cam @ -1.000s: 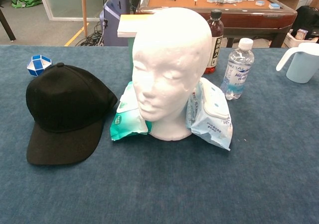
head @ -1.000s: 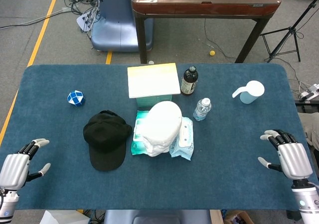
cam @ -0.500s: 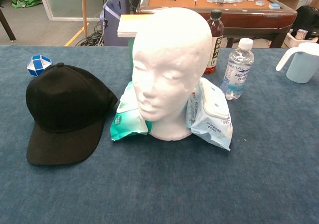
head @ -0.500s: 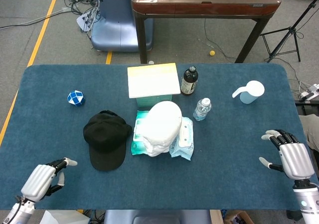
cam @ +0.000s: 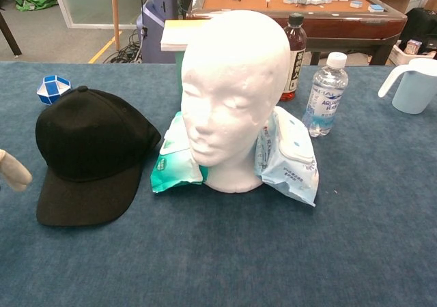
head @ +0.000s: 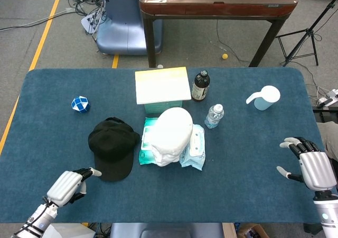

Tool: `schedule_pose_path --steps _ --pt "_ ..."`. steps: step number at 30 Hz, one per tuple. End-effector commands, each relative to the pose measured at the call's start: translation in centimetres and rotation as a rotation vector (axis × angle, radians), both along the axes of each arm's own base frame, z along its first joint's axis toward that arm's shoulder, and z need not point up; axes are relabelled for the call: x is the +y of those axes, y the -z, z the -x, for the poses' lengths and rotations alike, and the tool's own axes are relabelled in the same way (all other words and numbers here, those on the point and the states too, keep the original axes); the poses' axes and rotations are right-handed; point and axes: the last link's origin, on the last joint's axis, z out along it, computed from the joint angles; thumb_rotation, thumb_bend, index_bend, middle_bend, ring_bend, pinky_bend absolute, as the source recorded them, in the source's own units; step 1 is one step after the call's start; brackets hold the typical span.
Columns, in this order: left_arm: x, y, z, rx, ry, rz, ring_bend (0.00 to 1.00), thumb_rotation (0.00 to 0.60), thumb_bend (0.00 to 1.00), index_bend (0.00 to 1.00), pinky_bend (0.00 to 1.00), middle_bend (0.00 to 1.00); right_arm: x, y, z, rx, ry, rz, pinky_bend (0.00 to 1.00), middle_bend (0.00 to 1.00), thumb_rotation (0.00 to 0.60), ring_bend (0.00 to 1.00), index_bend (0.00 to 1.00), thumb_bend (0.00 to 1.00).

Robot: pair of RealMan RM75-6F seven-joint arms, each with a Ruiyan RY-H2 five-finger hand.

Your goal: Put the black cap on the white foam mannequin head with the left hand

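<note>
The black cap [head: 112, 148] lies flat on the bench [head: 237, 195], left of centre, crown toward the far edge and brim toward the near edge, so its long axis runs far-to-near. Just to its right stands the white foam mannequin head [head: 173, 134], upright, face to the near edge, wedged between two packs of wet wipes [head: 193, 153]; the left pack touches or nearly touches the cap's side.

The left hand [head: 68, 184] is low over the bench near the near-left corner, empty, its fingers loosely extended and pointing toward the cap's brim. One fingertip [head: 95, 171] sits just beside the brim's near-left edge, not clearly touching it; in the chest view only a pale fingertip shows at the left border, level with the brim. So the cap lies ahead and to the right of this hand, brim end nearest, which suits a grip on the brim. The cap has not yet been lifted.

The right hand [head: 311, 166] hovers near the near-right corner, empty with fingers spread, well apart from cap and head; the left hand is plainly the nearer one.
</note>
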Motion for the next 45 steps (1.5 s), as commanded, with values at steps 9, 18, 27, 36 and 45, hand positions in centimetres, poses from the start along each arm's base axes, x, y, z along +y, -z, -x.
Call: schedule_pose_path --steps 9,18,27,36,45 --pt "2.8 1.5 -1.3 0.038 0.007 0.008 0.31 0.600 0.92 0.26 0.43 0.28 0.0 -0.1 0.0 -0.008 -0.002 -0.003 0.27 0.30 0.600 0.21 0.35 0.04" --pt "4.5 2.1 -1.3 0.051 -0.024 0.022 0.30 0.600 0.92 0.26 0.42 0.28 0.2 0.0 0.0 -0.006 -0.007 -0.009 0.27 0.30 0.600 0.21 0.35 0.04" --pt "6.4 2.7 -0.8 0.043 -0.070 0.011 0.29 0.600 0.92 0.24 0.42 0.25 0.0 0.2 0.0 -0.002 -0.003 -0.017 0.27 0.30 0.600 0.21 0.35 0.04" --pt "7.5 2.2 0.0 0.034 -0.109 -0.023 0.27 0.600 0.92 0.23 0.42 0.23 0.0 0.2 0.0 -0.004 -0.003 -0.018 0.27 0.30 0.600 0.21 0.35 0.04" --pt "3.6 0.9 0.3 0.081 -0.034 -0.123 0.26 0.600 0.65 0.23 0.42 0.23 0.1 0.0 0.0 -0.007 -0.005 -0.009 0.27 0.30 0.600 0.21 0.35 0.04"
